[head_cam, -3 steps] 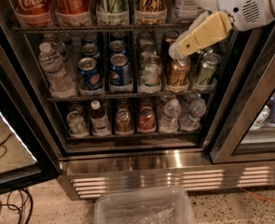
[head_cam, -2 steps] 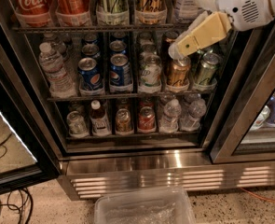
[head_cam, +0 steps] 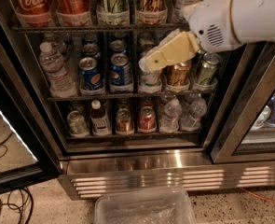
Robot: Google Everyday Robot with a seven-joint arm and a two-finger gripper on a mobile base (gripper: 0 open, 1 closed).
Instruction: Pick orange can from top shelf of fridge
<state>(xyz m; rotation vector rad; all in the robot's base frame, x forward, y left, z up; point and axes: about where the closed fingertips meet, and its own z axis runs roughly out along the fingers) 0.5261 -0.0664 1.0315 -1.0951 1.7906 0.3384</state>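
Observation:
The orange can (head_cam: 151,1) is a tall amber-gold can with dark script, standing in a clear tray on the top shelf (head_cam: 81,28) of the fridge (head_cam: 174,171); its top is cut off by the frame. My gripper (head_cam: 148,63), cream-coloured on a white arm, hangs in front of the middle shelf. It is below the orange can and level with it sideways, and holds nothing that I can see. A red-orange tall can (head_cam: 72,1) and a Coca-Cola can (head_cam: 32,1) stand further left on the same shelf.
The middle rack holds Pepsi cans (head_cam: 120,71), a water bottle (head_cam: 55,69) and a bronze can (head_cam: 178,74). Small bottles and cans fill the lower rack. The open door (head_cam: 11,139) is at left, a clear plastic bin (head_cam: 144,209) on the floor, another cooler (head_cam: 267,120) at right.
My gripper has moved left and slightly down, from in front of the bronze can to the middle of the middle shelf. The cans have not moved.

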